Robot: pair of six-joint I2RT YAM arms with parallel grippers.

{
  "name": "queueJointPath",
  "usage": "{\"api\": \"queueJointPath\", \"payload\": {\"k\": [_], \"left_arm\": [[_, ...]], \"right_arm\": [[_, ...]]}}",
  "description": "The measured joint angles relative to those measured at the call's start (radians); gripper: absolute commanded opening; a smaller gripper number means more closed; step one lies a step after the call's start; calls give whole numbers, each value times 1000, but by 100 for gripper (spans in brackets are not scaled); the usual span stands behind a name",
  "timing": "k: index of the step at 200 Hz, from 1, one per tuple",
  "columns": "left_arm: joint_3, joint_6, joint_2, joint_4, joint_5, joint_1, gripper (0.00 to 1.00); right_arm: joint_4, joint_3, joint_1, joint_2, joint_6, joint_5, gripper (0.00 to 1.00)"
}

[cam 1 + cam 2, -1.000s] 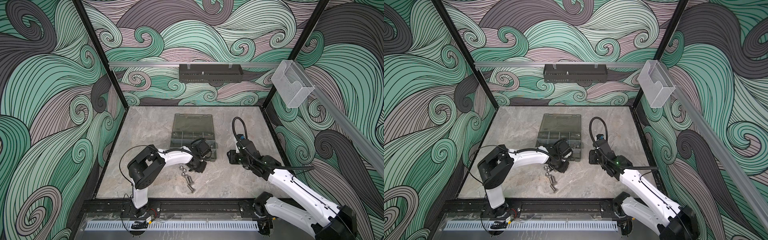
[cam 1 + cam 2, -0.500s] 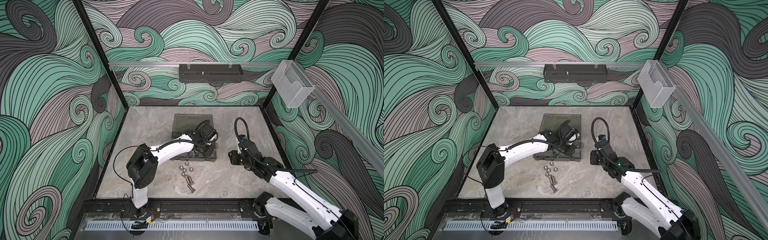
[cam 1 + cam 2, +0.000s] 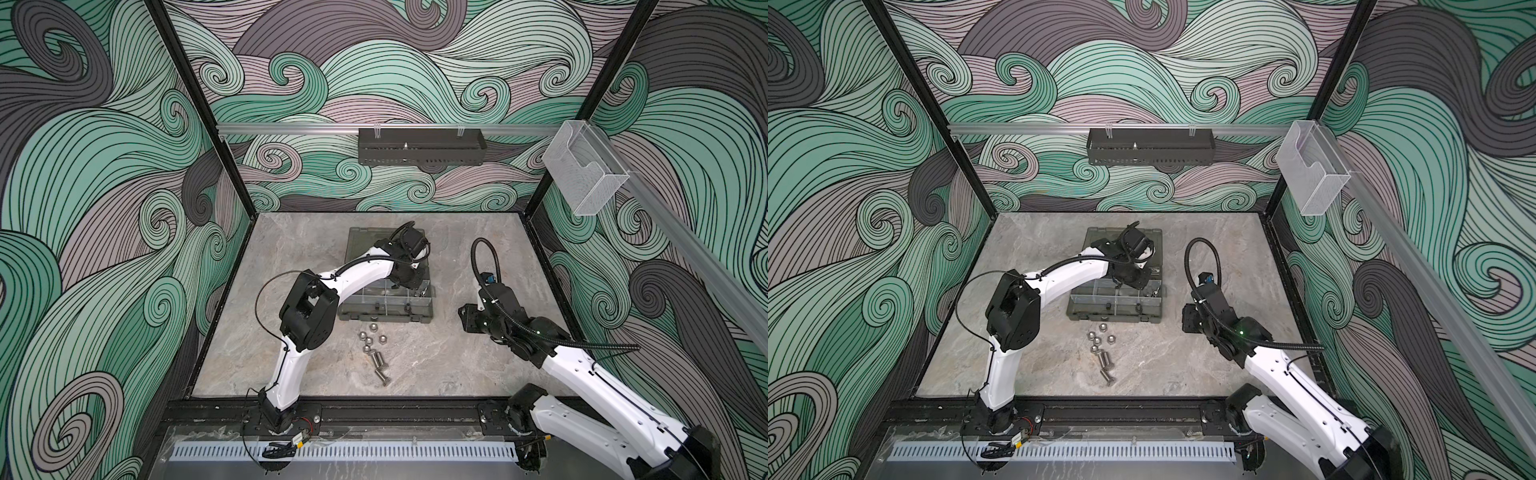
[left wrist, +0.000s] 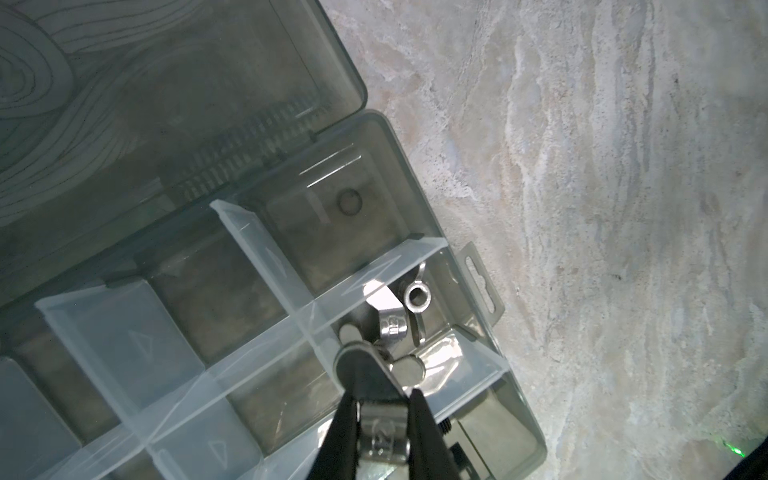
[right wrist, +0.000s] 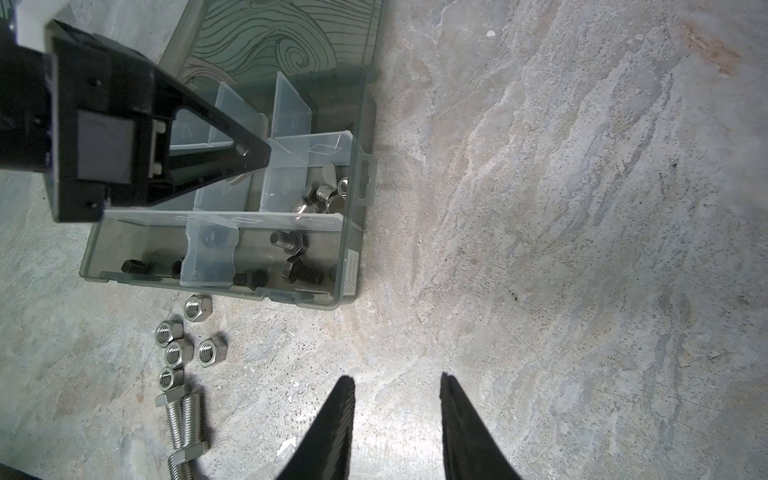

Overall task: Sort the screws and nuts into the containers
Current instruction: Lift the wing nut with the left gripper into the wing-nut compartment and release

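In both top views the open grey case (image 3: 386, 319) lies in the middle of the stone table (image 3: 436, 365), its lid flat on the far side. The left gripper (image 3: 409, 286) hangs over the case's right-hand compartments, though its jaws are too small to read here. The right gripper (image 3: 464, 318) hangs raised to the right of the case, apart from it. A cluster of loose nuts (image 3: 371, 336) lies on the table just in front of the case, and the loose screws (image 3: 380, 365) lie just nearer than that; both groups show again in a top view at (image 3: 1100, 334) and (image 3: 1105, 366). In the left wrist view the left gripper (image 4: 383, 409) has its jaws closed narrow on a silver nut (image 4: 382, 434), held above an edge compartment (image 4: 461, 349) beside the case's hang tab, where other nuts, one of them winged, already lie. In the right wrist view the right gripper (image 5: 397, 378) has its jaws moderately apart with nothing between them, over bare table. The case's nearest compartment (image 5: 297, 257) holds black screws. The loose nuts and screws lie outside, close to its front wall.
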Motion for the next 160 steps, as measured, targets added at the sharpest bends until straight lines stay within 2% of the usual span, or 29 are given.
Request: {"api": "queueJointPath", "payload": {"k": [31,89,160], "left_arm": [[4,0,2,-3,25,0,21],[4,-2,9,3,74,0,32],[-68,-2,0,27,88,6,33]], "right_arm": [[-6,0,0,-4,7,0,36],[-12,0,0,-11,15,0,39],[-24,-3,0,-32,18,0,39]]}}
